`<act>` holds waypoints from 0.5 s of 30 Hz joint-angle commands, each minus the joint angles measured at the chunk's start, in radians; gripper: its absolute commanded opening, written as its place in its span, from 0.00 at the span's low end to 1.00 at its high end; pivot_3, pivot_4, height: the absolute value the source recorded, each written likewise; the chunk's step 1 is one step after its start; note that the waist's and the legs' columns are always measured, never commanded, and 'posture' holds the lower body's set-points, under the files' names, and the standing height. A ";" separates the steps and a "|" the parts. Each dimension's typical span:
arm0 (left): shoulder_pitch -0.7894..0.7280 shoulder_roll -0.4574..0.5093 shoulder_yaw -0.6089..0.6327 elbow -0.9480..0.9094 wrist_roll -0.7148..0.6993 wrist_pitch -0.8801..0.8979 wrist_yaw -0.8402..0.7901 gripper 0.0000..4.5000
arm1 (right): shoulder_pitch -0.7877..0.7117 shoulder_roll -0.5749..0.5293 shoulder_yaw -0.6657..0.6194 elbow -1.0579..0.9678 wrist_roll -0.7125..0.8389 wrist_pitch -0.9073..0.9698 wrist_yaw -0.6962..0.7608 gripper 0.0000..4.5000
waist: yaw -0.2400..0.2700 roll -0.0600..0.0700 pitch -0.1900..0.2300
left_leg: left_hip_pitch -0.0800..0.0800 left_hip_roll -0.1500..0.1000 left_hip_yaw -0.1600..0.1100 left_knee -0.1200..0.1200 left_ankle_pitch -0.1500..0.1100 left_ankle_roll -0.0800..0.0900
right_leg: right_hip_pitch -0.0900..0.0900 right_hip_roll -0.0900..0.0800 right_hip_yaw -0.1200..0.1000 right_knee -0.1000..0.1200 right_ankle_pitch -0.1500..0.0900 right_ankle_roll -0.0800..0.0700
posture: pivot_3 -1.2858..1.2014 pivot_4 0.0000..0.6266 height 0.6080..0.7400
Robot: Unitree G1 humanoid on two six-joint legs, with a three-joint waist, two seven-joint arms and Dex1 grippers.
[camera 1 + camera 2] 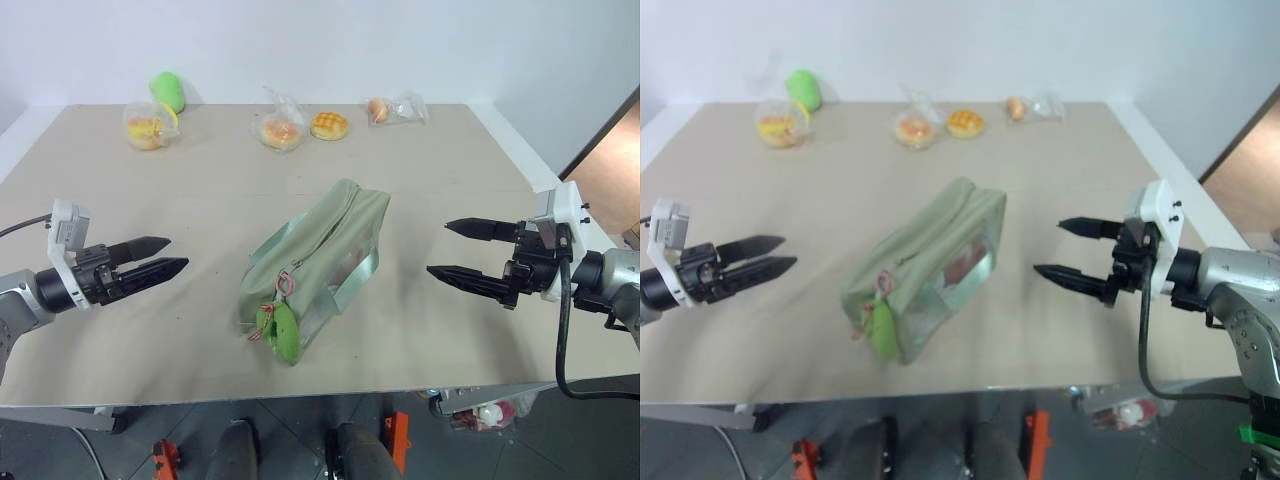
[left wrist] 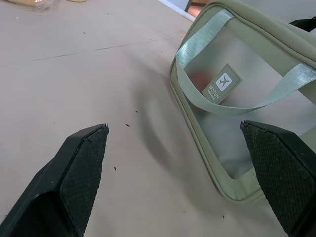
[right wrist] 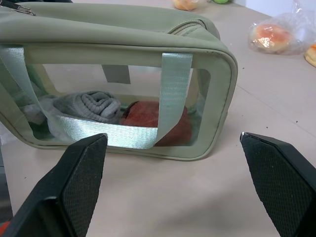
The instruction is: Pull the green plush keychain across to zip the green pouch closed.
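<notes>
The green pouch (image 1: 318, 255) lies near the middle of the table (image 1: 480, 170), set diagonally, with 1 end toward the near edge and the other toward the far side. The green plush keychain (image 1: 283, 327) hangs at the near end, tied by a red-and-white cord to the zipper pull; its position at that end suggests the zipper has its whole run left to close, though the zipper line itself is too fine to read. The left gripper (image 1: 160, 256) and the right gripper (image 1: 455, 249) flank the pouch, each well apart from it, both released with fingers spread wide and holding nothing. This symmetrical stance appears preparatory: 1 claw is free to steady the bag while the other takes the plush. The pouch is pale sage fabric with clear plastic side panels and mint strap handles; through the panel a grey rolled item (image 3: 89, 105) and a red item (image 3: 150, 118) are visible. Bagged buns (image 1: 278, 128) and a loose green plush (image 1: 168, 91) sit along the far edge, clear of the work.
</notes>
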 commanded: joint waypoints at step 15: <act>-0.266 -0.026 -0.080 -0.127 -0.042 -0.008 0.006 0.99 | -0.656 -0.048 0.412 0.196 -0.237 -0.334 0.462 1.00 | -0.002 0.001 0.000 | -0.001 0.000 0.004 0.001 0.001 0.001 | -0.006 0.003 0.009 0.000 0.007 0.001 | 0.52 0.24 1.00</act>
